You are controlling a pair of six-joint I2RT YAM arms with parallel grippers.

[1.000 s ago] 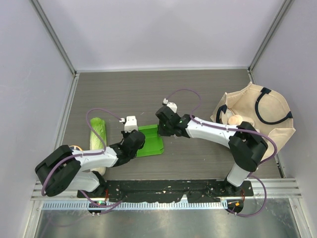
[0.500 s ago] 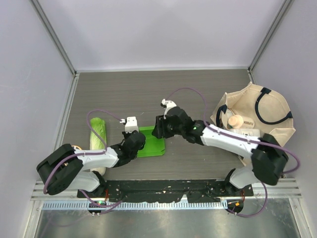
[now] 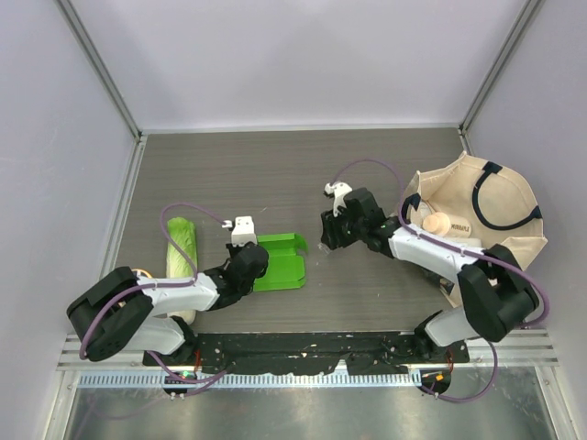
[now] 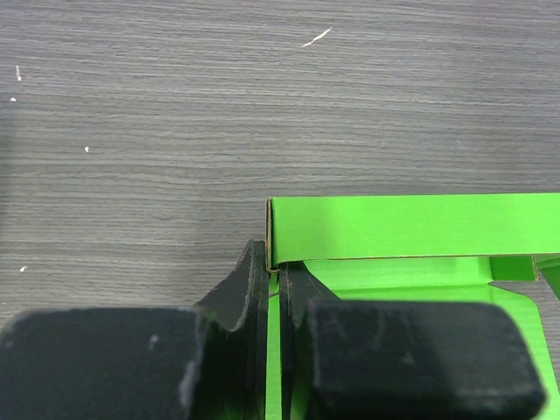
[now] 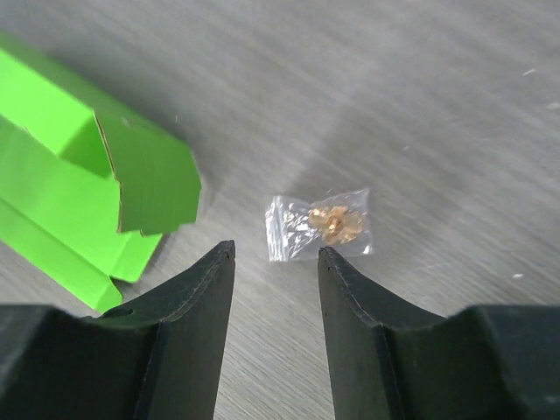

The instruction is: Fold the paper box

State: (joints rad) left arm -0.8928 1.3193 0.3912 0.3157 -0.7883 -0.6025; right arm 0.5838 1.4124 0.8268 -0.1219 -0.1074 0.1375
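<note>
Paper box [image 3: 280,261] is laid on table [image 3: 229,174], one wall edge pinched by left gripper [image 4: 274,269]. Right gripper [image 5: 276,258] is held spread beside box, pointed at plastic bag [image 5: 319,225].

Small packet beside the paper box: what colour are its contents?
Golden-brown, inside the clear packet; the right wrist view shows it best.

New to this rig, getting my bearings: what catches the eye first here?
The bright green paper box left of centre, one edge pinched in the shut left jaws. The right jaws stand open above a small clear bag of gold bits just right of it; a beige tote bag sits far right.
</note>
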